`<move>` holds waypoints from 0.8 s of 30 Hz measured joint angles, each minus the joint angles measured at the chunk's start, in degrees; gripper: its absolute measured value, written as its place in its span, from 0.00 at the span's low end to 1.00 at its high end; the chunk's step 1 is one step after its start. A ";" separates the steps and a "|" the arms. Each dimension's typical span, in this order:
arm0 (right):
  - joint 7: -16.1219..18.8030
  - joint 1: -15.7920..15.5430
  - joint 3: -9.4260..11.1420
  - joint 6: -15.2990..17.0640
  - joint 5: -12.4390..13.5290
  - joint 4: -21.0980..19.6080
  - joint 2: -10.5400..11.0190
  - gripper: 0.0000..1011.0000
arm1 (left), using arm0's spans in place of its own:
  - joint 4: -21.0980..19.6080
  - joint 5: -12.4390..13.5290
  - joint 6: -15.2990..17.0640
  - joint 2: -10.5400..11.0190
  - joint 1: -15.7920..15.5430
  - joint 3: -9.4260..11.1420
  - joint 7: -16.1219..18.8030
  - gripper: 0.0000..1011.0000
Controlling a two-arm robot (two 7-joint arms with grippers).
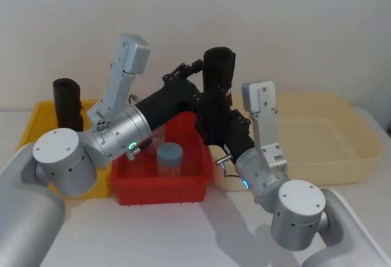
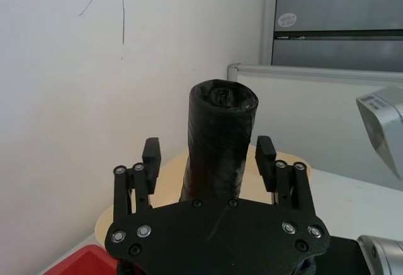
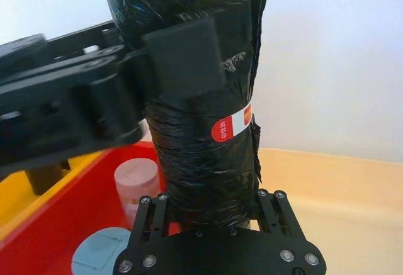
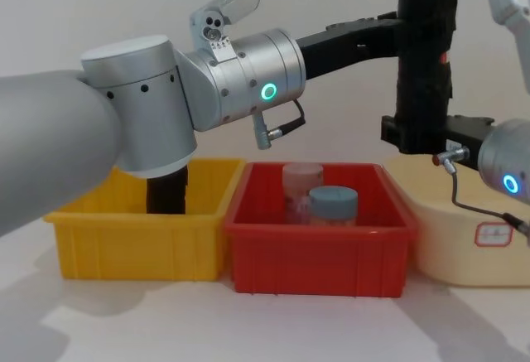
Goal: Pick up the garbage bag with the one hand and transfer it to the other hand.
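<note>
The garbage bag [image 1: 219,65], a thick black roll with a small red mark, stands upright in the air above the red bin's back right corner. My right gripper [image 1: 217,120], on the blue-ringed wrist, is shut on the bag's lower part [image 3: 195,136], with both fingers snug against it. My left gripper [image 1: 208,84], on the green-ringed wrist, reaches in from the left at the bag's upper part [image 4: 426,47]. In the left wrist view its fingers [image 2: 151,155] stand open, with a gap on each side of the bag [image 2: 220,136].
A red bin [image 1: 162,187] in the middle holds a blue-lidded jar [image 1: 170,156] and a pink-lidded one [image 4: 302,181]. The yellow bin [image 1: 32,126] on the left holds a thinner black roll [image 1: 67,103]. A cream tub [image 1: 342,151] sits on the right.
</note>
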 joint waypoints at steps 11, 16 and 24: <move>-0.45 2.52 2.98 2.71 0.84 2.50 -0.10 0.58 | 0.00 0.00 0.00 0.00 0.00 0.00 0.00 0.99; -1.30 4.35 4.69 3.77 1.03 4.65 0.13 0.58 | 0.00 0.00 0.00 0.00 0.00 0.00 0.00 0.99; -3.53 7.76 7.83 5.02 0.96 8.91 1.07 0.58 | 0.00 0.01 0.00 0.00 0.00 0.00 0.00 0.99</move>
